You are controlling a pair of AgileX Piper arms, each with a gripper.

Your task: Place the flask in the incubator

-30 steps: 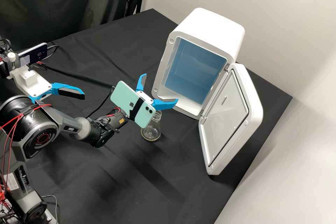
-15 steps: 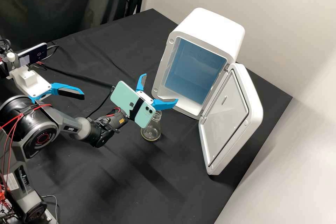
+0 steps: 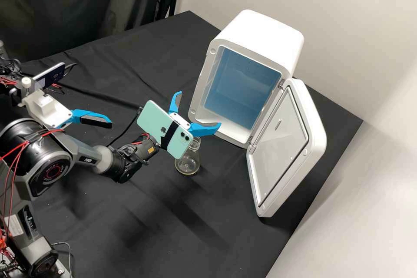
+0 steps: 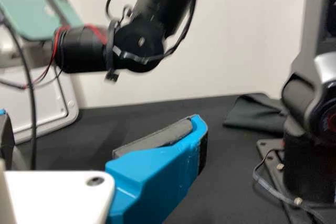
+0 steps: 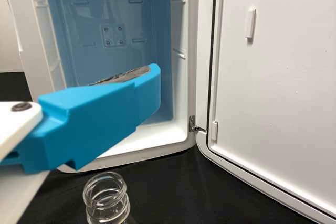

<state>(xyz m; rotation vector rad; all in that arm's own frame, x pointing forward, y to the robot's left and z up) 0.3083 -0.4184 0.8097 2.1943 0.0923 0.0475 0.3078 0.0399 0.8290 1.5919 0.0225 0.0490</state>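
Observation:
The clear glass flask point(image 3: 187, 163) stands upright on the black bench just in front of the open white incubator point(image 3: 256, 37), whose inside is blue. My right gripper point(image 3: 191, 116) hangs open just above the flask, its blue fingers spread to either side over the neck. In the right wrist view the ribbed flask neck point(image 5: 106, 196) sits below one blue finger point(image 5: 105, 108), with the incubator's chamber point(image 5: 121, 35) straight behind. My left gripper point(image 3: 87, 120) is open, far to the left above the bench, holding nothing.
The incubator door point(image 3: 284, 147) swings out to the right, almost to the bench's edge. A mint-green phone point(image 3: 165, 129) is strapped on the right wrist. The right arm's dark elbow point(image 4: 131, 30) crosses the left wrist view. Cables lie at the bench's left.
My left gripper has shifted a little to the right and down in the high view. The right gripper and the flask have stayed put.

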